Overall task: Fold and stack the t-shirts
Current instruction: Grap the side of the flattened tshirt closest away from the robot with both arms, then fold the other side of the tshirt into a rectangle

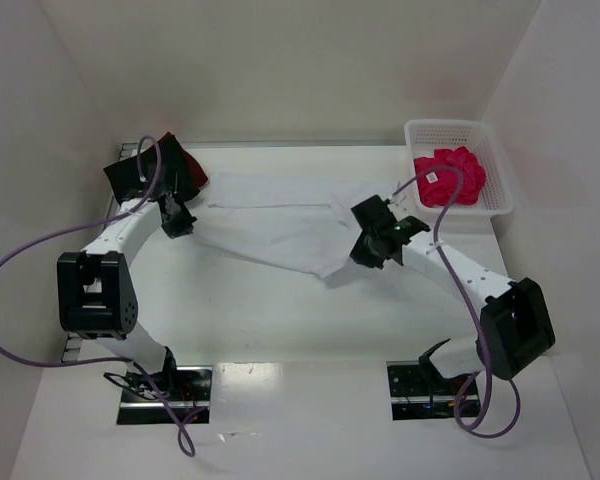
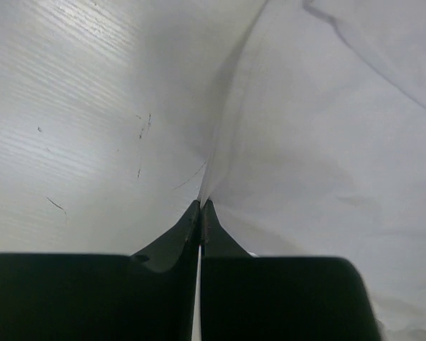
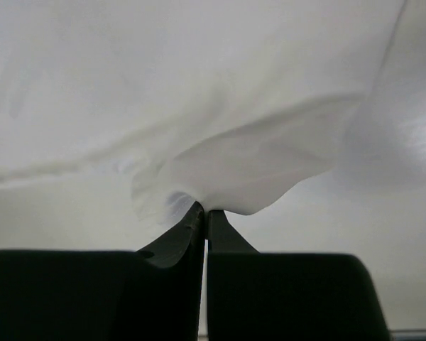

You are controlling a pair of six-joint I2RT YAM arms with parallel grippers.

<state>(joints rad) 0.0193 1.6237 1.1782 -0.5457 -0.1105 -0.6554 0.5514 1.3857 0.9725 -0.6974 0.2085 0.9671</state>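
Closest to the lens, on the left wrist cam: black left fingers (image 2: 193, 222) clenched flat together, pinching a thin edge of the white t-shirt (image 2: 319, 156) right at the tips. Bare counter (image 2: 71, 128) off to one side of that pinch, white cloth off to the other. Same deal on the other wrist cam: right fingers (image 3: 194, 222) squeezed tight on a puffed-up fold of the same shirt, bunched just above the tips. So both sets grasping white cloth, neither released.

From overhead: that white shirt strung out between the two arms, across the middle of the counter and closer to the far edge than the near one. Left end up toward the far left corner, right end over toward the far right corner. Wrinkled, only partly folded, with one corner drooping to a point toward the near edge, just beside the right fingers.

Crammed into the white lattice basket (image 1: 460, 128) at the far right corner: bright pink-red t-shirt (image 1: 455, 180), balled up, with a small white tag on top. Heaped at the far left corner, just behind the left arm (image 1: 130, 230) and partly hidden by it: dark red t-shirt (image 1: 187, 165). Also a black patch (image 1: 120, 175) right next to that. Can't tell whether cloth or arm hardware.

Purple cables (image 1: 20, 260) looping off both arms.
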